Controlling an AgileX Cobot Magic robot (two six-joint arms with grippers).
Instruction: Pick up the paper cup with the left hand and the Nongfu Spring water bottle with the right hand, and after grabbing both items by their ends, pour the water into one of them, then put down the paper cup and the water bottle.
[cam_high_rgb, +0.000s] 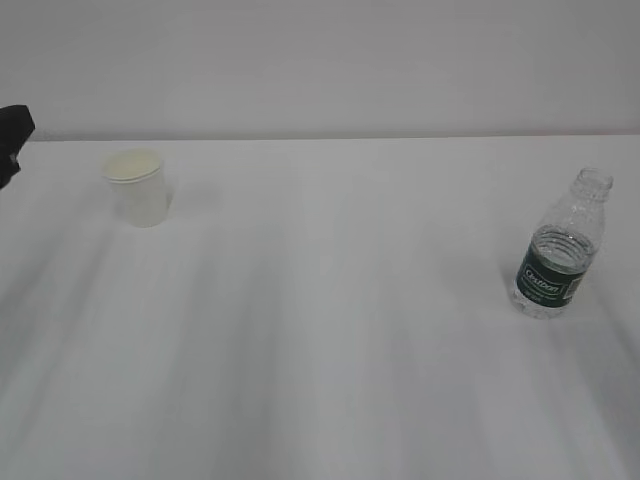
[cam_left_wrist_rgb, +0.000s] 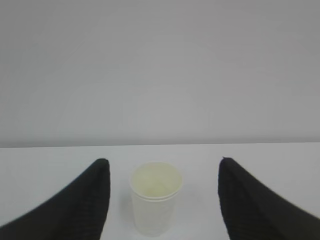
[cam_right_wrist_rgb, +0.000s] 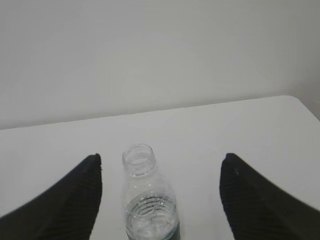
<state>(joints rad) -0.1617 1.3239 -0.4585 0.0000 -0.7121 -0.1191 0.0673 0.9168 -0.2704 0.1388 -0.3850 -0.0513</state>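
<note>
I'm at the approach step, nothing gripped yet. On the white worktop (cam_high_rgb: 320, 330), the Nongfu Spring water bottle (cam_right_wrist_rgb: 149, 200) stands upright just ahead of my right hand (cam_right_wrist_rgb: 160, 195), between its spread fingers but untouched. The paper cup (cam_left_wrist_rgb: 155, 197) sits likewise ahead of my left hand (cam_left_wrist_rgb: 162, 197), whose fingers are spread on both sides of it. Next, each hand needs to ease forward and pinch; the bottle looks partly full, I think.

White table (cam_high_rgb: 330, 330) (bare surface), plain pale wall (cam_high_rgb: 330, 60) behind
</note>
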